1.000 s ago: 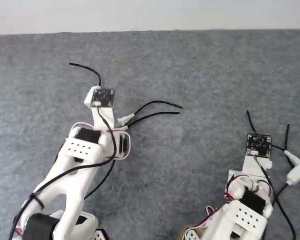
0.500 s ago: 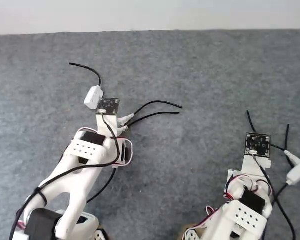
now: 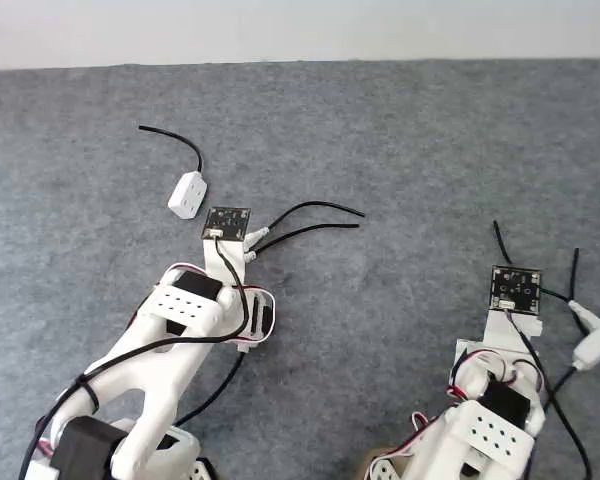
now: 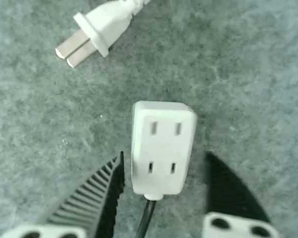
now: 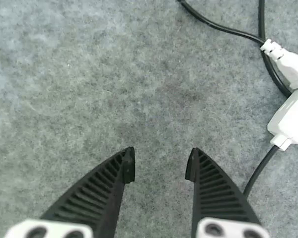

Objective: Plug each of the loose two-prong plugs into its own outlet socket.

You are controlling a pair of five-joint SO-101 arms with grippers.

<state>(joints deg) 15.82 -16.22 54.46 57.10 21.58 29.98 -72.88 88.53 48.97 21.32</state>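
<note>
Lying between the left fingers: white outlet block (image 4: 163, 148), socket face up on the grey carpet (image 4: 248, 59); a black cord (image 4: 145, 220) leaves one short end
Left gripper (image 4: 164, 157): spread wide, one finger on each side of the block; a small gap shows on both sides
Loose plug (image 4: 92, 34): on the carpet beyond the block, prongs bare, well apart from the sockets
Right gripper (image 5: 159, 166): fingers parted over bare carpet, holding nothing
Second outlet block (image 5: 292, 119): off to one side of the right gripper; a second plug (image 5: 287, 63) just beside it; whether it is seated cannot be told
</note>
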